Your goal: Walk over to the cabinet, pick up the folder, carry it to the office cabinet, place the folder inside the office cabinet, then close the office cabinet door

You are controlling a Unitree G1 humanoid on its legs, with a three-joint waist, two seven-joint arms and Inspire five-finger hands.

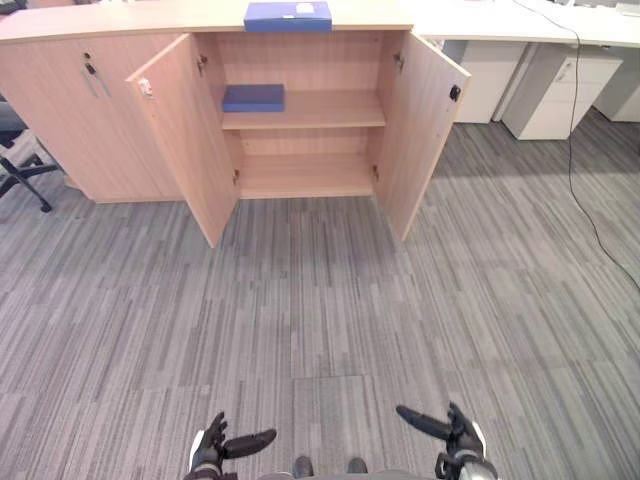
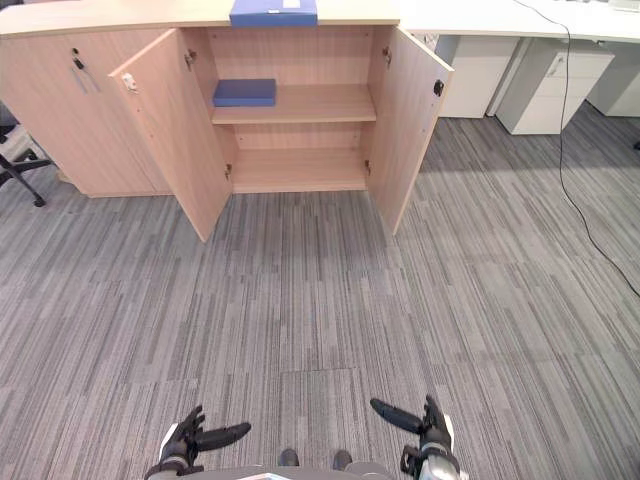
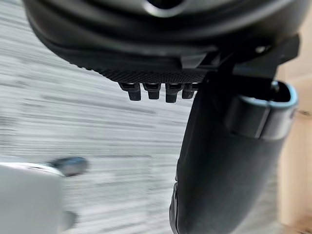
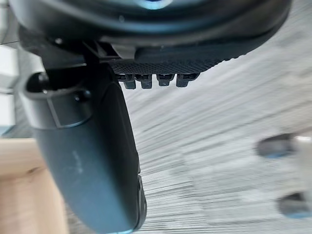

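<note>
Currently the fingers (image 3: pixel 148 91) of the left hand (image 1: pixel 213 448) look straight and loose, holding nothing. Same for the right hand (image 1: pixel 455 432), thumbs pointing inward. Both hang low over the carpet (image 1: pixel 330 300), well apart from the cabinet (image 1: pixel 305 175), likely because the walk-up isn't done. Up on the tabletop (image 1: pixel 120 20), right above the open compartment, the folder (image 1: pixel 287 15) lies flat: blue, rectangular, rigid-looking, with a white label on its upper face. Both doors (image 1: pixel 185 140) stand wide, probably so the drop-in is unobstructed. A darker blue folder (image 1: pixel 253 97) already sits on the middle shelf (image 1: pixel 330 108), toward its left end.
</note>
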